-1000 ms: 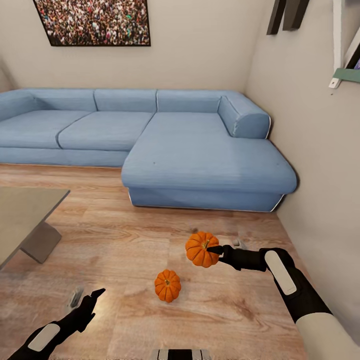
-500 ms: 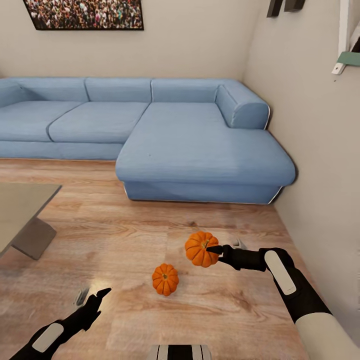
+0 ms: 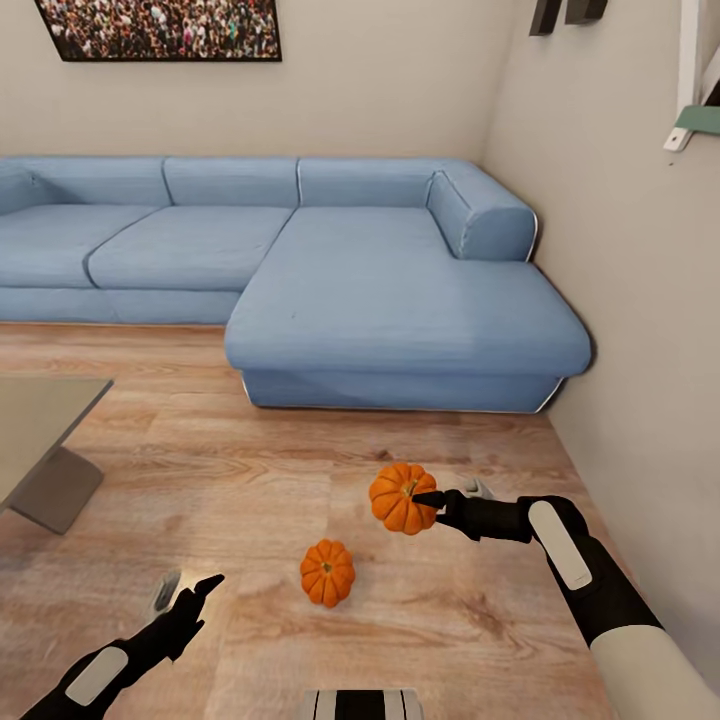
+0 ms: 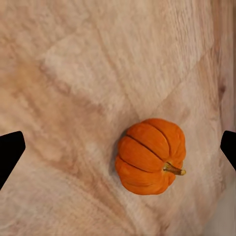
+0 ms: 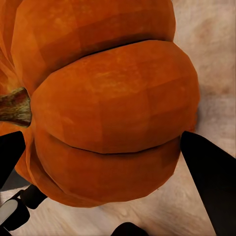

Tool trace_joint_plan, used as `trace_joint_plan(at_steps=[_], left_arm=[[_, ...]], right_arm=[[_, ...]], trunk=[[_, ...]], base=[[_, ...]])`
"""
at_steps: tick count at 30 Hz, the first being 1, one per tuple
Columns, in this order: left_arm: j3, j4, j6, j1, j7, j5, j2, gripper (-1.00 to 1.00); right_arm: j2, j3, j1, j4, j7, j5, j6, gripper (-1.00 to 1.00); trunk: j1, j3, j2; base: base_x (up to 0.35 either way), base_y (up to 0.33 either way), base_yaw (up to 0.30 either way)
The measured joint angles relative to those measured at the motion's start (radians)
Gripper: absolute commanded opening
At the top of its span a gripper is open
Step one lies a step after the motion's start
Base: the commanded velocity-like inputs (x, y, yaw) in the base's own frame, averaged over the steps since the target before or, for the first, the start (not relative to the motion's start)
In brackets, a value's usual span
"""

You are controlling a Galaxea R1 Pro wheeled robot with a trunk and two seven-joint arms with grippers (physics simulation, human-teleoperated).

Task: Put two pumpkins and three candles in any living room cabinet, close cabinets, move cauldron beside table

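Wood floor (image 3: 250, 470) before blue sofa (image 3: 300, 270): right claw (image 3: 432, 500) grips one pumpkin (image 3: 398, 497), left claw (image 3: 190, 592) spread, empty.

A small round ribbed orange pumpkin (image 3: 327, 572) lies on the light wooden plank floor (image 3: 270, 480), well before the long blue corner sofa (image 3: 300, 270). A second ribbed orange pumpkin (image 3: 400, 497) is held up to its right and farther back, in my right claw. The grey slab-topped low table (image 3: 40, 420) stands at the floor's left edge.
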Motion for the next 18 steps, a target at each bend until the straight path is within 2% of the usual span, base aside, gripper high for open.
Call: trace_joint_plan(at_steps=[11, 18], left_arm=[[-0.006, 0.001, -0.001, 0.000, -0.001, 0.000, 0.000, 1.00], [-0.015, -0.005, 0.001, 0.000, -0.003, 0.000, 0.001, 1.00]], right_arm=[[0.001, 0.000, 0.000, 0.000, 0.000, -0.001, 0.000, -1.00], [0.001, 0.000, 0.000, -0.001, -0.001, -0.003, 0.000, -1.00]], trunk=[[0.000, 0.000, 0.000], [0.000, 0.000, 0.000]], base=[[0.179, 0.000, 0.000], [0.041, 0.000, 0.000]])
